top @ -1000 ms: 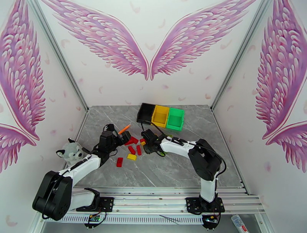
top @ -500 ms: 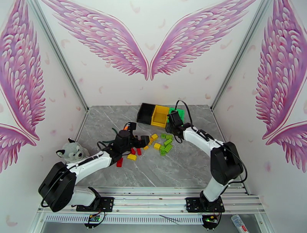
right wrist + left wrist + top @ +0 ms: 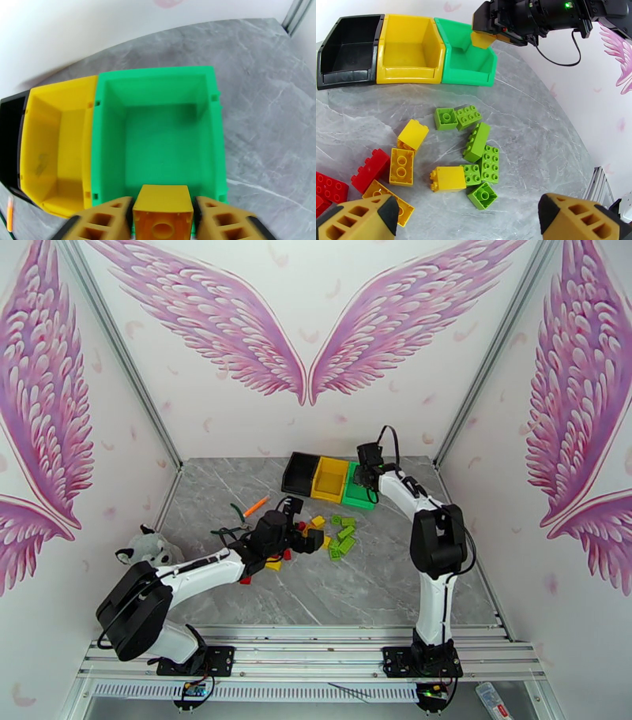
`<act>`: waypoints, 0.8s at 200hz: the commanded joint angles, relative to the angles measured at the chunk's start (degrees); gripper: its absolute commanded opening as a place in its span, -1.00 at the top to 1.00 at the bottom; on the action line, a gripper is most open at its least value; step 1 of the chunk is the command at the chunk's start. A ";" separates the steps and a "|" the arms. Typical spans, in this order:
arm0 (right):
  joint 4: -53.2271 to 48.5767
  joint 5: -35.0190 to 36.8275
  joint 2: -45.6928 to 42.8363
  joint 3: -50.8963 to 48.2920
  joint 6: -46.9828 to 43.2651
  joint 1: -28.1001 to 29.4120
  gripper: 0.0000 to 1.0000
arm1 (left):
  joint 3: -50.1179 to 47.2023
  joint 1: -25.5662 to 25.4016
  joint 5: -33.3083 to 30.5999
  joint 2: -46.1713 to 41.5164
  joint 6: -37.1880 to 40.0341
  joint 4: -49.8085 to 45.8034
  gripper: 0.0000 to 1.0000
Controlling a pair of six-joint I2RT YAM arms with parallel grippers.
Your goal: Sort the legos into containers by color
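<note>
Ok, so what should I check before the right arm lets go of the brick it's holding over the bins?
1. Grip: the right gripper is shut on the small yellow studded plastic brick: ok.
2. Brick colour matches the bin below: not ok; it hangs over the green open-top plastic bin.
3. The yellow open-top plastic bin beside it has room: ok.
4. Green bin free of bricks: ok.
5. The left gripper is open, holding nothing: ok.

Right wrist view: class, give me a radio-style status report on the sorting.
Left gripper open above loose bricks. Right gripper shut on yellow brick, over green bin, not yellow bin. Nothing blocking the drop.
</note>
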 commanded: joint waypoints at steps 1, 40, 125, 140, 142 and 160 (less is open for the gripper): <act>-3.83 -0.24 -0.90 1.40 -1.63 0.48 -0.51 | 1.21 -0.03 -2.18 -2.34 1.50 -1.90 -0.97; -2.11 0.32 -11.31 -7.42 -0.37 3.07 -0.67 | 0.90 0.96 -3.92 -3.59 1.24 -2.97 -0.98; -0.04 9.03 -25.82 -20.37 -2.82 19.51 -0.81 | -2.91 9.40 0.22 -6.56 -6.25 -1.50 -0.97; 1.54 -1.73 -26.41 -23.61 -3.97 19.59 -0.58 | -4.12 11.68 0.56 -7.27 -7.98 -1.18 -0.97; 1.73 -2.92 -26.35 -24.05 -3.98 19.59 -0.54 | -4.31 11.92 0.56 -7.35 -8.23 -1.18 -0.97; 4.75 -9.55 -25.46 -27.63 -4.00 20.16 -0.34 | -5.93 14.80 0.47 -8.20 -10.34 -0.68 -0.97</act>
